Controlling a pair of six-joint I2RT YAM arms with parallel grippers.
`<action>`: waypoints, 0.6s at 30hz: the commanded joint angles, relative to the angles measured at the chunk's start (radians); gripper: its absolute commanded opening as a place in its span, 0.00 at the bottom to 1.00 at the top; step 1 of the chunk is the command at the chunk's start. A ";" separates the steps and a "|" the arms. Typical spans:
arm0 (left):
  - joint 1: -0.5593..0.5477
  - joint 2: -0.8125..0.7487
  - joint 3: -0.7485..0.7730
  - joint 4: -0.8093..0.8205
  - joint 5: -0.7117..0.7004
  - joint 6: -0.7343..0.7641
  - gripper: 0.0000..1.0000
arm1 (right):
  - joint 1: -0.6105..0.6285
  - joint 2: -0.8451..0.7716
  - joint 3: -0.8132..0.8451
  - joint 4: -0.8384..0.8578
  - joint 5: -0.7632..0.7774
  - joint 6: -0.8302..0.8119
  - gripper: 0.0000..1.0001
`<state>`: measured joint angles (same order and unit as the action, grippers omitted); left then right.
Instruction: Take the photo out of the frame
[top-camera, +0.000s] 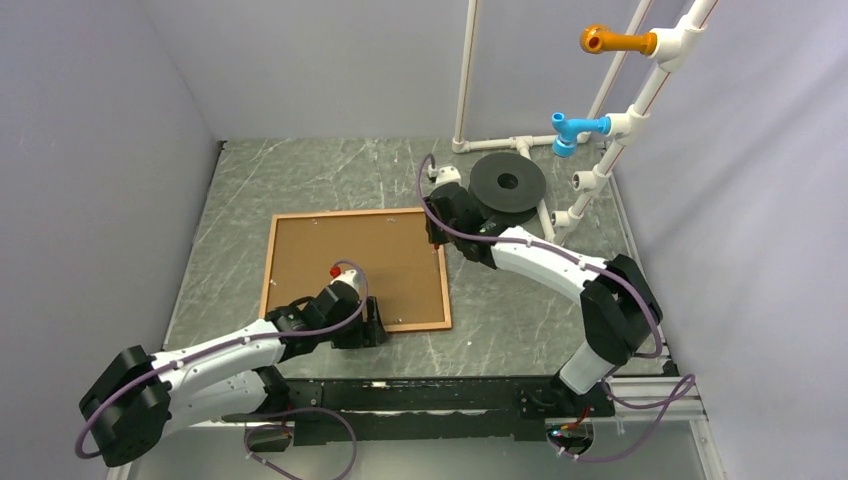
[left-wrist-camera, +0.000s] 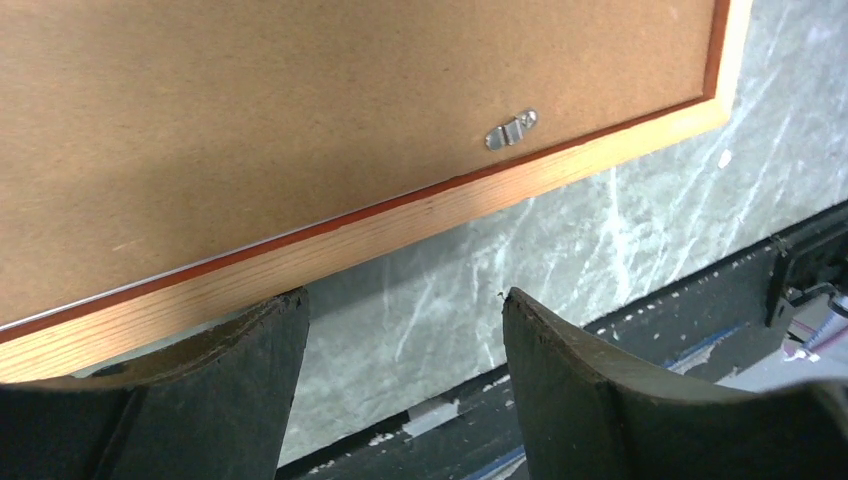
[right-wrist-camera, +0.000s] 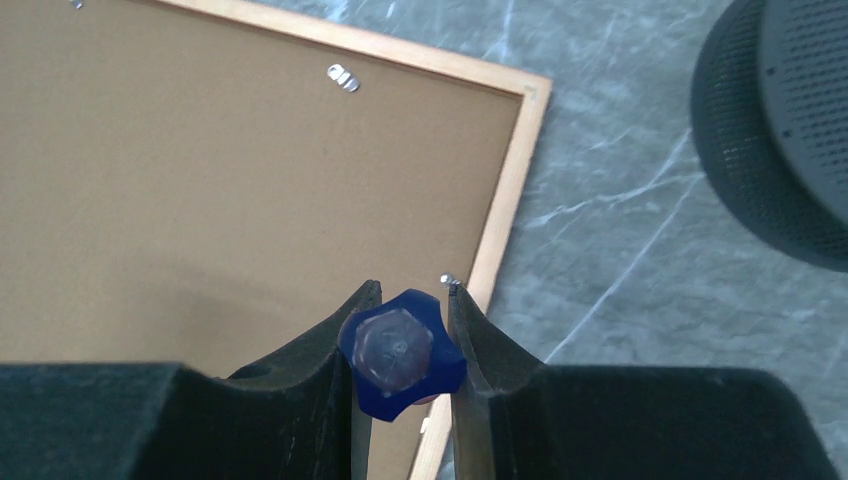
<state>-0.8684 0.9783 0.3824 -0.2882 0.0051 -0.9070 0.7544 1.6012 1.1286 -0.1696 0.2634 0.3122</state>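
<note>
The frame (top-camera: 268, 265) lies face down on the grey marbled table, with its brown fibreboard backing panel (top-camera: 350, 245) up. The photo is hidden under the panel. My left gripper (top-camera: 372, 325) is open and empty at the frame's near rail (left-wrist-camera: 400, 225); its left finger (left-wrist-camera: 270, 340) meets the rail's outer edge and the right finger is over bare table. My right gripper (top-camera: 437, 235) is over the frame's far right corner. It is shut on a blue tool handle (right-wrist-camera: 400, 350), seen end-on, just above the right rail (right-wrist-camera: 505, 190).
Small metal clips (left-wrist-camera: 511, 129) (right-wrist-camera: 343, 78) hold the panel in the frame. A black round disc (top-camera: 508, 182) lies at the back right beside a white pipe stand with an orange (top-camera: 605, 40) and a blue fitting (top-camera: 570, 130). A black base rail (top-camera: 450, 395) runs along the near edge.
</note>
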 joint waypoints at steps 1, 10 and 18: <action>0.060 -0.006 0.041 -0.019 -0.052 0.098 0.75 | -0.061 0.016 0.085 0.028 0.001 -0.040 0.00; 0.088 0.014 -0.008 0.136 0.127 0.108 0.75 | -0.144 0.134 0.223 0.012 -0.046 -0.068 0.00; 0.088 0.021 -0.063 0.202 0.153 0.082 0.76 | -0.171 0.236 0.340 -0.005 -0.099 -0.066 0.00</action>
<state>-0.7849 1.0050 0.3435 -0.1528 0.1303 -0.8253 0.5957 1.8114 1.3926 -0.1860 0.2054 0.2520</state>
